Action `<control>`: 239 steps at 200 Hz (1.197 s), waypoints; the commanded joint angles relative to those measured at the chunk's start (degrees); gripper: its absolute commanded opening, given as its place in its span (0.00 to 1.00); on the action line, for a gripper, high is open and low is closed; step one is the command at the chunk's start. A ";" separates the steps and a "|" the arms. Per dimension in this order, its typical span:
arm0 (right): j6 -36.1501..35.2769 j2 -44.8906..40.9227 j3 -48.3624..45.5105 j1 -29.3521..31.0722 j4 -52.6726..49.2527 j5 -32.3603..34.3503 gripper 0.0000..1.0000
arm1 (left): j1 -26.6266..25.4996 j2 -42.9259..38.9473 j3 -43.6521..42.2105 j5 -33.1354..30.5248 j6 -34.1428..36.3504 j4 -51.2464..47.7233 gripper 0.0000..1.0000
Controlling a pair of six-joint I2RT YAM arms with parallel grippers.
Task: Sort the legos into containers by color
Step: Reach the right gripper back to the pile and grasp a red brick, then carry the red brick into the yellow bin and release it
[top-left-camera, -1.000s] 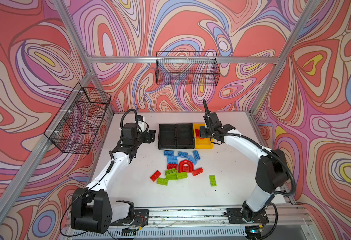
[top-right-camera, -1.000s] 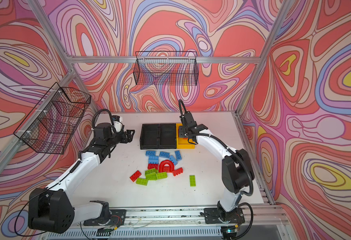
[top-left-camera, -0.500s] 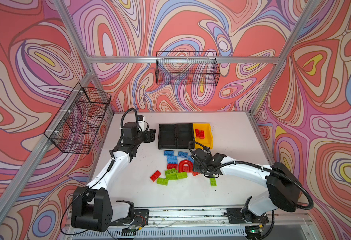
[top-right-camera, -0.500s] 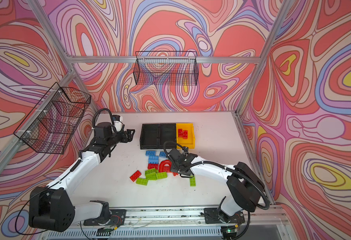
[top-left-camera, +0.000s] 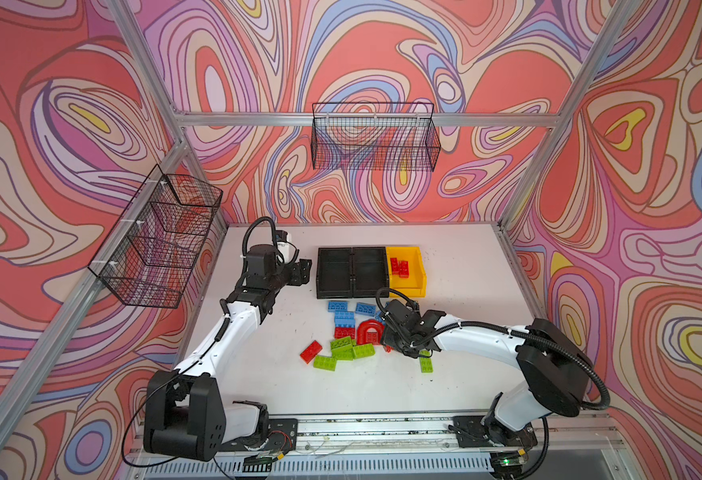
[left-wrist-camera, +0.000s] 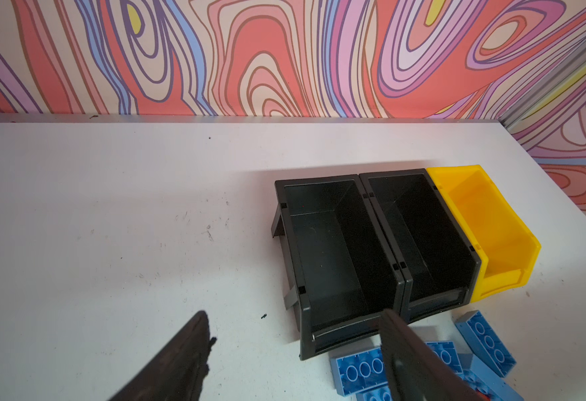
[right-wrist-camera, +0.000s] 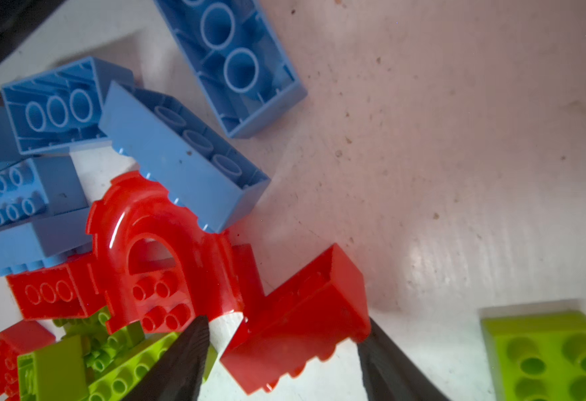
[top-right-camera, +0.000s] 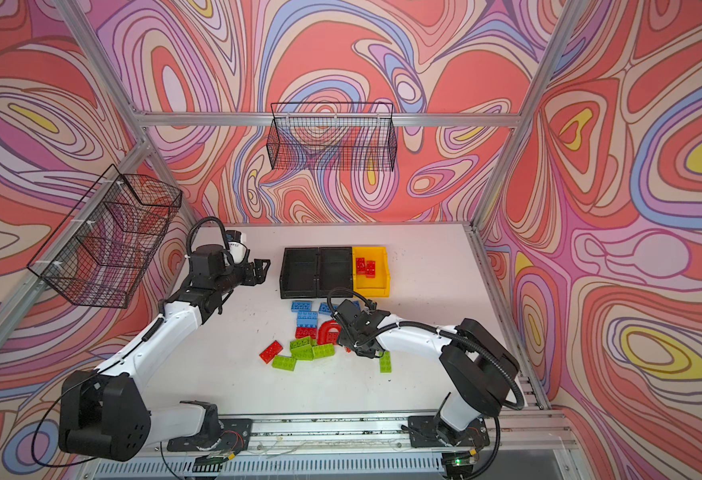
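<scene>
Legos [top-left-camera: 344, 321] on table [top-left-camera: 465, 291]: right end effector [right-wrist-camera: 284, 321] at red brick [right-wrist-camera: 298, 312].
Right jaws stood open astride the brick, not clamped; left end effector [left-wrist-camera: 294, 312] hung wide, empty.

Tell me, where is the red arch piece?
In both top views the red arch lies centrally on the table, in front of the black bins, with blue bricks behind it and green bricks in front.

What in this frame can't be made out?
- Right gripper fingertips: both top views, hidden under its own body.
- Red bricks in the yellow bin: left wrist view, bin walls hide them.
- Lone green brick: right wrist view, cut off by the frame edge.
</scene>
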 commanded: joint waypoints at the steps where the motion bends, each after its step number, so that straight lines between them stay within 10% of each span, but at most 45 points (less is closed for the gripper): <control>1: 2.42 0.78 -0.57 -0.21 0.93 -0.18 0.66 | -0.14 0.03 1.52 -0.05 0.60 -1.07 0.79; 180: -6.36 -4.46 1.99 -7.17 -6.53 6.26 0.20 | -0.14 -0.01 1.47 -0.47 0.95 -1.31 0.79; 239: -25.53 -3.70 17.78 -17.17 -10.02 7.90 0.19 | -0.14 -0.32 1.56 0.20 0.52 -1.10 0.79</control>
